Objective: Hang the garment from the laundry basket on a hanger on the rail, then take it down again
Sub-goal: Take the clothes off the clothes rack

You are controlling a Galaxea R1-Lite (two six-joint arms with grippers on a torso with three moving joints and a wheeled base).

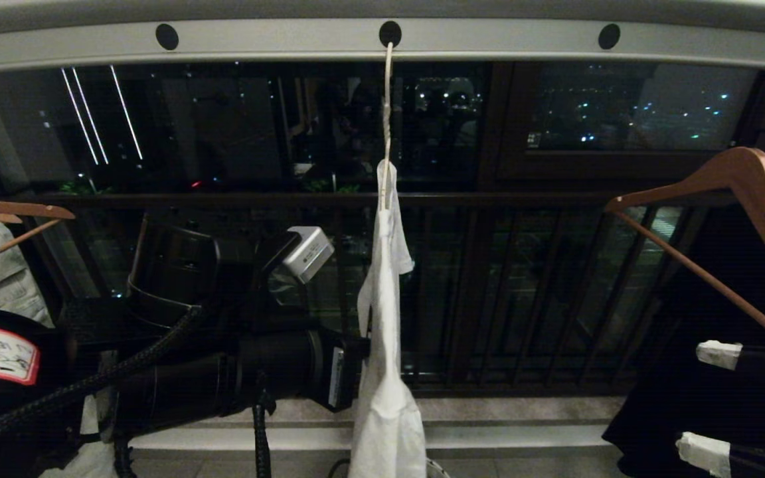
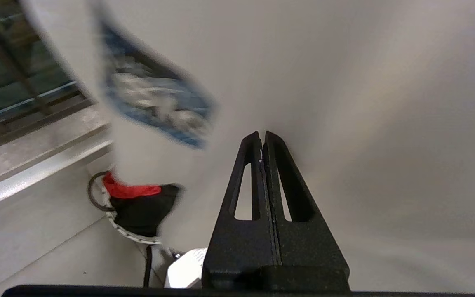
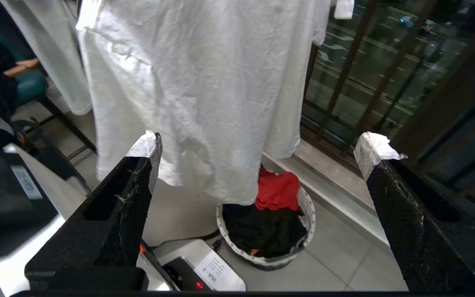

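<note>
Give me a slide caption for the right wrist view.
Open right gripper faces the hanging white T-shirt above the round white woven basket.

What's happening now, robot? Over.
Left gripper shut against the T-shirt. Right gripper open, empty. T-shirt on the hanger, on the rail. Nothing blocking.

Brown wooden hanger (image 1: 721, 199), red cloth (image 3: 276, 189), black garment (image 3: 262, 231), perhaps trousers
</note>
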